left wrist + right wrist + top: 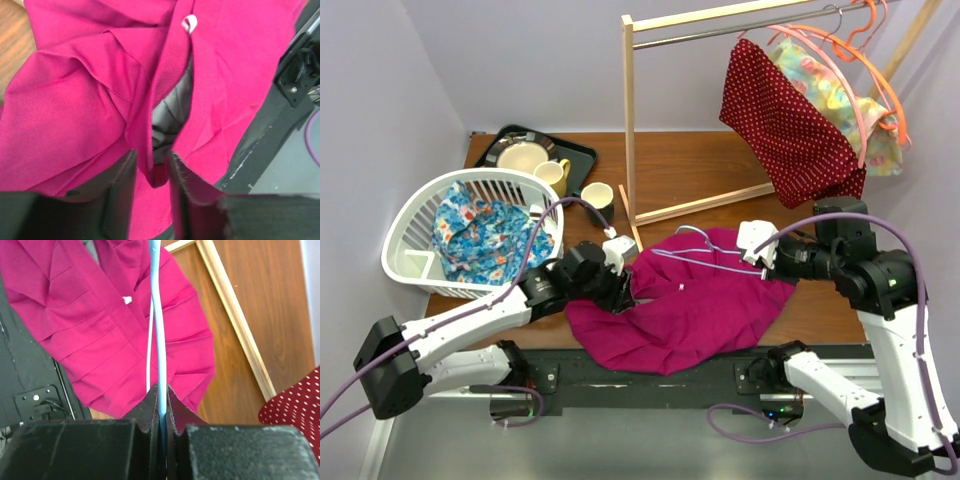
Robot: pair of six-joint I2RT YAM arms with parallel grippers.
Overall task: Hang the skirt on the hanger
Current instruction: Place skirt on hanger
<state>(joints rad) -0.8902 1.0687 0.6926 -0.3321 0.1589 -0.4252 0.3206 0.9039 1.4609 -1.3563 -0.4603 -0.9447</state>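
The magenta skirt lies crumpled on the table's near edge, between the two arms. A thin light-blue hanger is held in the air above it. My right gripper is shut on the hanger's wire, which runs straight out from the jaws over the skirt. My left gripper is at the skirt's left edge. In the left wrist view its fingers stand apart with a fold of the skirt's waistband hanging between them, not pinched.
A wooden clothes rack stands behind the skirt, holding a red dotted garment and a pastel one on orange hangers. A white basket with blue floral cloth sits at the left. Behind it are a black tray and a mug.
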